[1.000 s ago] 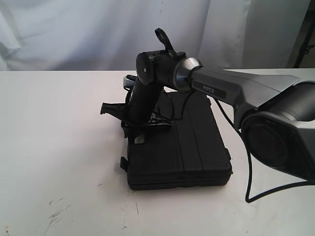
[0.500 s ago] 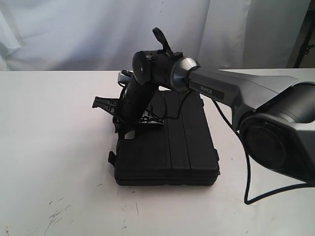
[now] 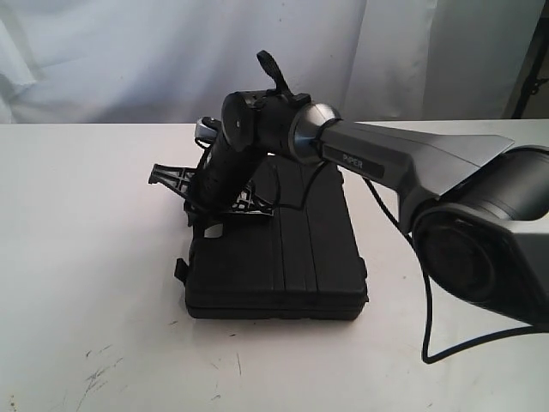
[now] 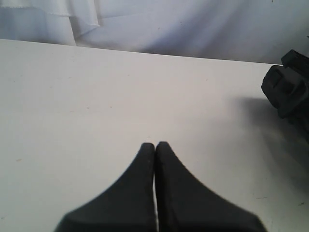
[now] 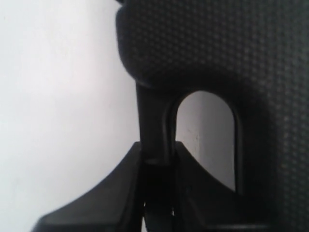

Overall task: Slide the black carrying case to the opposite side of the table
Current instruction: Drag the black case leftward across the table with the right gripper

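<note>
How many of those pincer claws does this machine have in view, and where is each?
2. The right gripper is clamped on the handle of the black case; the left gripper is shut, empty, over the table, seen only by its own camera.

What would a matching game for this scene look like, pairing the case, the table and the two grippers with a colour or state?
Things:
1. case
2. left gripper
3. right gripper
4. table

Descriptions:
a. white, with a few dark scratches
b. shut on the handle
c. shut on nothing, over bare tabletop
d. black, lying flat

Pairs: 1-d, 2-c, 3-b, 4-a
</note>
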You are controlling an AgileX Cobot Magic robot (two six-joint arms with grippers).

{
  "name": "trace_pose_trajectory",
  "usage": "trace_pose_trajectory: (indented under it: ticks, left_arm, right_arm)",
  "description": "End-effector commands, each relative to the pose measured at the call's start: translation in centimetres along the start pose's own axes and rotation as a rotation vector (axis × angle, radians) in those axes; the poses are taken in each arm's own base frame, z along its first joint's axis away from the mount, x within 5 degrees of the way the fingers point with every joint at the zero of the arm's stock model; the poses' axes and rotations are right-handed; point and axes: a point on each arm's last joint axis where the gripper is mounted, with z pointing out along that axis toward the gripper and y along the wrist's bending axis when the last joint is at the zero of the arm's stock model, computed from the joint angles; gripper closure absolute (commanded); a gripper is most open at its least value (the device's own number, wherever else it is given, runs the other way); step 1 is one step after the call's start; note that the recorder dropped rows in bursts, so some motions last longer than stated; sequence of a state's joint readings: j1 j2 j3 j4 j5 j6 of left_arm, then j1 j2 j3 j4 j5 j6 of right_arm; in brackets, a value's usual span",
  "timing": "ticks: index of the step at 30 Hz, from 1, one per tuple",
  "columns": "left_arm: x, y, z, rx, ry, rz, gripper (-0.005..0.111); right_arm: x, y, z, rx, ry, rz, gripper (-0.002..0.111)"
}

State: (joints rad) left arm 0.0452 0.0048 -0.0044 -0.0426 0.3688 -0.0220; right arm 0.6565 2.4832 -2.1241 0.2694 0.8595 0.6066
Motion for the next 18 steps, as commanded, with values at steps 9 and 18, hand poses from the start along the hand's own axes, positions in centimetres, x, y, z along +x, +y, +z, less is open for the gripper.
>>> trace_pose_trajectory:
  ticks: [9, 18]
  left_arm:
    - [0.02, 0.02, 0.02, -0.002, -0.012, 0.001, 0.107]
    - [0.02, 0.02, 0.02, -0.002, -0.012, 0.001, 0.107]
  right_arm:
    - [-0.64, 1.4, -0.75, -0.071, -0.102, 0.049, 0.105]
    - [-0.41, 1.83, -0.68, -0.081, -0.116, 0.038, 0.1]
